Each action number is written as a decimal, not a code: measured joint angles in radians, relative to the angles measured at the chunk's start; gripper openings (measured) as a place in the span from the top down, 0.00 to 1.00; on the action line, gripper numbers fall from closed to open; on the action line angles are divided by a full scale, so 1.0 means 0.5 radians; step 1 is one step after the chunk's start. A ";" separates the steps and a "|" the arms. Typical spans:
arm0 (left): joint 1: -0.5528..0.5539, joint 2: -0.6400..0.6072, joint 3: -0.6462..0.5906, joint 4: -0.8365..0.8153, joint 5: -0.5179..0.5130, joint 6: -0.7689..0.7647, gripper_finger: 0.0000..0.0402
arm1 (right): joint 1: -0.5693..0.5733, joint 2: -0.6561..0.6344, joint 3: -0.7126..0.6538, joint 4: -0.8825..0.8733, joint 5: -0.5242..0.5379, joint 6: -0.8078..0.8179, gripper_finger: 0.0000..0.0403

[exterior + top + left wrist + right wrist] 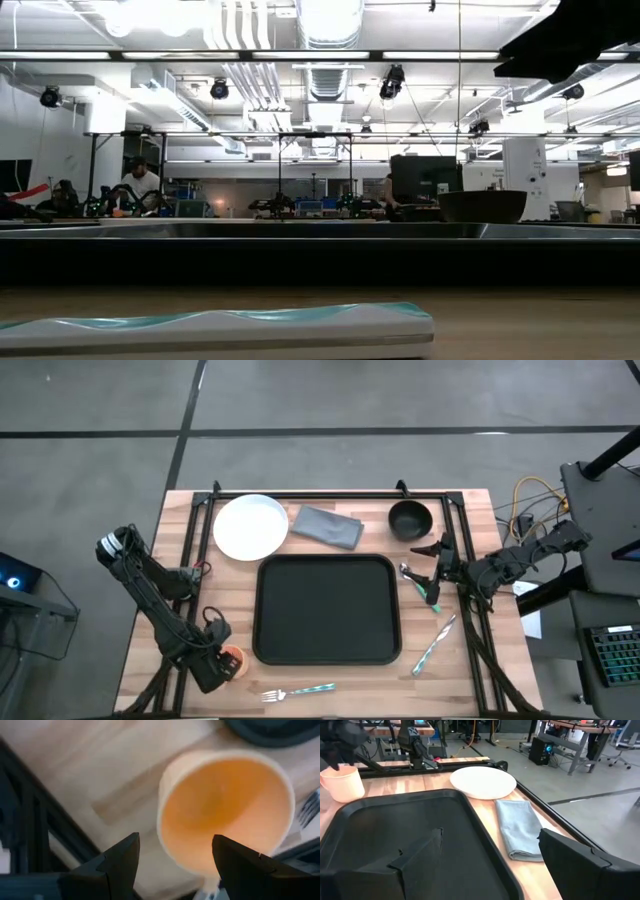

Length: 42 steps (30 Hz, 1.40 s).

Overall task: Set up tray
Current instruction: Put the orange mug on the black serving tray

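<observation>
Black tray lying flat at the middle of the wooden counter, nothing on it. Beyond the tray's far rim: white plate off the far-left corner, grey folded napkin just beside the plate, dark bowl off the far-right corner. To the right of the tray: a spoon near the rim and a knife with a teal-patterned handle lying aslant farther out. Before the tray's near rim: a fork with the same patterned handle, lying alongside that rim.

Left end effector low by the tray's near-left corner, fingers partly open on either side of an orange cup, standing upright on the counter; contact with the cup not clear.

Right end effector just right of the tray, over the spoon, fingers parted and empty, pointing across the tray toward the plate and napkin.
</observation>
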<state>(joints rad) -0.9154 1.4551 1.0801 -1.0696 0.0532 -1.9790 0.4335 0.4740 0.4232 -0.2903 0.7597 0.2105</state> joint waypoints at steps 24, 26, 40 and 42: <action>0.005 0.357 0.127 -0.215 0.005 -0.332 0.43 | 0.000 0.000 -0.003 -0.101 -0.008 0.014 0.25; 0.012 0.357 0.127 -0.266 0.000 -0.340 0.43 | 0.000 0.000 -0.004 -0.101 -0.008 0.014 0.26; 0.014 0.317 0.182 -0.278 -0.229 -0.309 0.46 | 0.000 0.000 -0.005 -0.105 -0.024 0.014 0.28; 0.014 0.317 0.182 -0.278 -0.229 -0.307 0.52 | 0.000 0.000 -0.005 -0.110 -0.024 0.014 0.29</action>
<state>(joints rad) -0.9081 1.6138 1.1712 -1.2084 -0.0612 -2.1326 0.4335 0.4740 0.4210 -0.3454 0.7475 0.2176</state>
